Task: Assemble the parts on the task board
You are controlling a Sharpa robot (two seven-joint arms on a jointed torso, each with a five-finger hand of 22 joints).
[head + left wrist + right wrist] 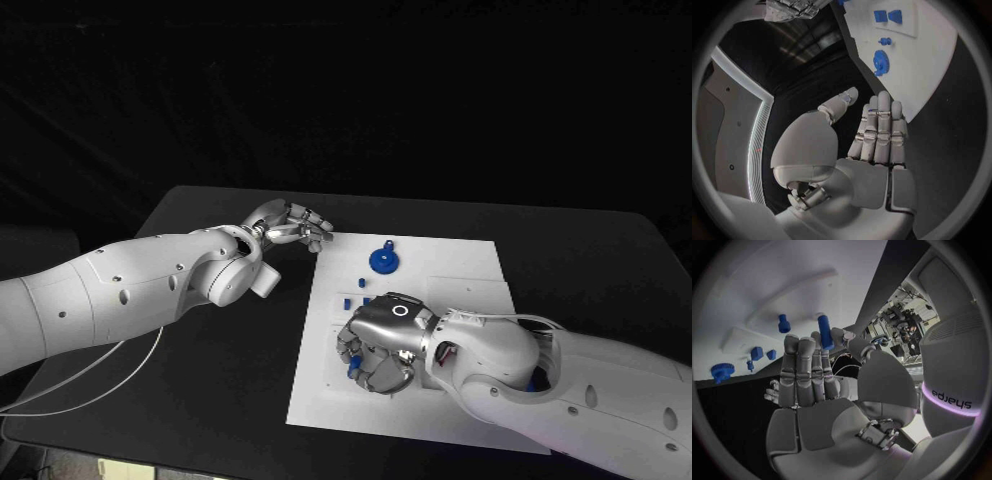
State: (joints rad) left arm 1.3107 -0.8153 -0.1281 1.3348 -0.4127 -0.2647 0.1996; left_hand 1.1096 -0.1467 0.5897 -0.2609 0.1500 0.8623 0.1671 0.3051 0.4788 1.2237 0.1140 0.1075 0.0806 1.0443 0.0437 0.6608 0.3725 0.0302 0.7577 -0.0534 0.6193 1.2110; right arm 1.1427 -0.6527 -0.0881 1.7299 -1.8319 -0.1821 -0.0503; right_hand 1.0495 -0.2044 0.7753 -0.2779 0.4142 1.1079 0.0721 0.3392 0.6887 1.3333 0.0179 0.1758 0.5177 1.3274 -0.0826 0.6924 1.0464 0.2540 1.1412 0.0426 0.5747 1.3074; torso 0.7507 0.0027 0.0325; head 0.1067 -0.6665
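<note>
The white task board (450, 272) lies mid-table. A blue gear (382, 260) sits near its far left corner, also seen from the left wrist (881, 61) and the right wrist (720, 371). Two small blue blocks (756, 352) and a short blue peg (784, 322) stand on the board. My right hand (382, 345) hovers over the board's near left part and pinches a long blue peg (825, 331) between thumb and a finger. My left hand (289, 225) hangs just off the board's far left corner, fingers straight and side by side (879, 132), holding nothing.
The black table (216, 400) surrounds the board, with bare room left of it and beyond it. A white cable (87, 385) hangs under my left arm near the table's front left. Thin, flat white plates lie on the board.
</note>
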